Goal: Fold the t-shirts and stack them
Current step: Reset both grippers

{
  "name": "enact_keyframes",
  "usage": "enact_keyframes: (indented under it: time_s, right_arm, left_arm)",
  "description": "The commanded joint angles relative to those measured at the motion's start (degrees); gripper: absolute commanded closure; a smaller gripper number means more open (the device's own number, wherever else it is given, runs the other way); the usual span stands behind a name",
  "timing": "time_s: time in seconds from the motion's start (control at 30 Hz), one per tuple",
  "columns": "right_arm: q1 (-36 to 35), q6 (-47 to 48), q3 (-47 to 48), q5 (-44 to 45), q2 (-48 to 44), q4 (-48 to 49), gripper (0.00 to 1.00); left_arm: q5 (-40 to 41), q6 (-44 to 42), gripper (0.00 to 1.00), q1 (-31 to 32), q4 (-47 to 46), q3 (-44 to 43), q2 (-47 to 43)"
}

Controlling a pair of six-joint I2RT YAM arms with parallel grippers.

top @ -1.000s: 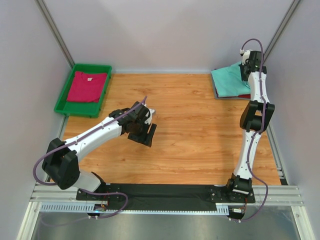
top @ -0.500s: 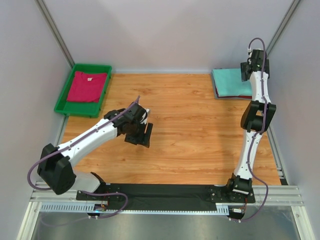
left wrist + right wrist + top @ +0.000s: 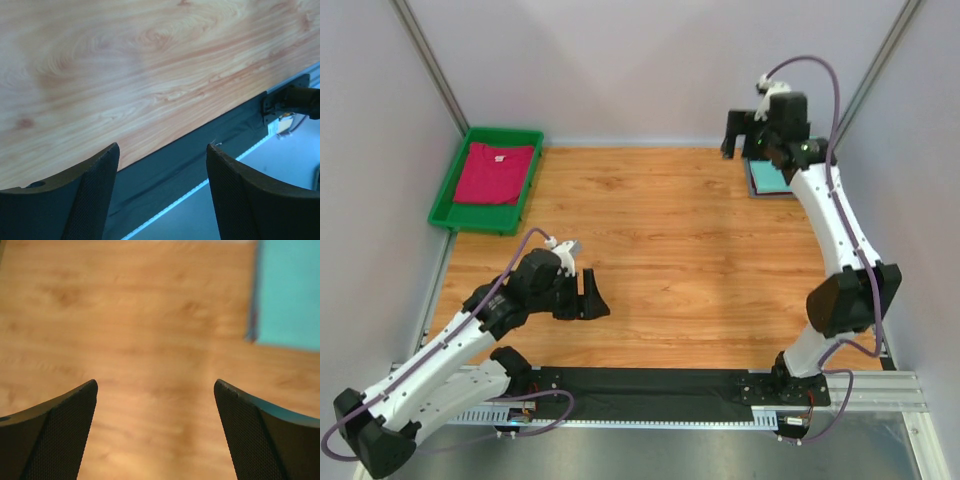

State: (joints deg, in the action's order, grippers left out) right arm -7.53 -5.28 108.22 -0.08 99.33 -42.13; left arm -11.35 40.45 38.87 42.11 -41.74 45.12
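Note:
A folded mint-teal t-shirt (image 3: 770,179) lies flat at the far right corner of the table, partly hidden by my right arm. In the right wrist view it (image 3: 290,295) fills the upper right, with a thin darker layer along its left edge. A magenta-pink t-shirt (image 3: 496,172) lies in the green tray (image 3: 448,192) at the far left. My right gripper (image 3: 740,138) hangs open just left of the teal shirt, and the right wrist view shows only bare wood between the right gripper's (image 3: 155,385) fingers. My left gripper (image 3: 587,297) is open and empty low over the near-left part of the table; the left wrist view has the left gripper (image 3: 162,146) over the table's front edge.
Grey walls close in the table on the left, back and right. A black strip (image 3: 650,385) and metal rails run along the near edge by the arm bases. Wooden tabletop (image 3: 670,240) lies between the tray and the teal shirt.
My right gripper opened and let go of the teal shirt, which settled flat, then rose and swung left off it. My left arm pulled back toward the near-left edge.

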Motion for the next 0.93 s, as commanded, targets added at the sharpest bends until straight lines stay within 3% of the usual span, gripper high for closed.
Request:
enact_keyframes:
  time_s: [0.0,0.17,0.2,0.33,0.5,0.63,0.77,0.9]
  right_arm:
    - [-3.8,-15.0,-20.29,-12.13,-7.8,2.65,0.0]
    - [-8.46,-31.08,-48.24,-18.63,-25.91,20.19,0.0]
    - [-8.64,-35.81,-56.11,-19.69,-30.99,21.46,0.0]
    - [-8.73,-43.4,-71.35,-19.88,-42.36,23.59,0.0]
    - [-8.82,-51.3,-83.16,-21.88,-48.87,20.95,0.0]
    - [-8.82,-55.18,-92.39,-25.93,-53.26,24.1,0.0]
    - [-8.82,-60.45,-104.41,-29.62,-67.19,29.46,0.0]
    - [-8.73,-66.08,-112.17,-30.42,-83.48,26.58,0.0]
  left_arm:
    - [-5.6,9.11,0.22,-0.29,-7.82,6.56,-6.7]
    - [-8.06,16.66,0.2,-0.29,-15.73,16.92,-15.85]
    - [-9.2,17.73,0.2,-0.2,-16.7,18.17,-16.55]
    - [-12.37,23.97,0.2,-0.29,-24.5,26.59,-20.59]
    - [-14.92,32.38,0.2,-0.29,-35.21,35.13,-27.78]
    - [-15.63,41.52,0.19,-0.2,-44.45,46.98,-35.18]
    - [-13.7,39.98,0.16,-0.2,-36.41,46.92,-43.53]
    - [-12.64,40.24,0.14,-0.2,-28.07,46.75,-52.67]
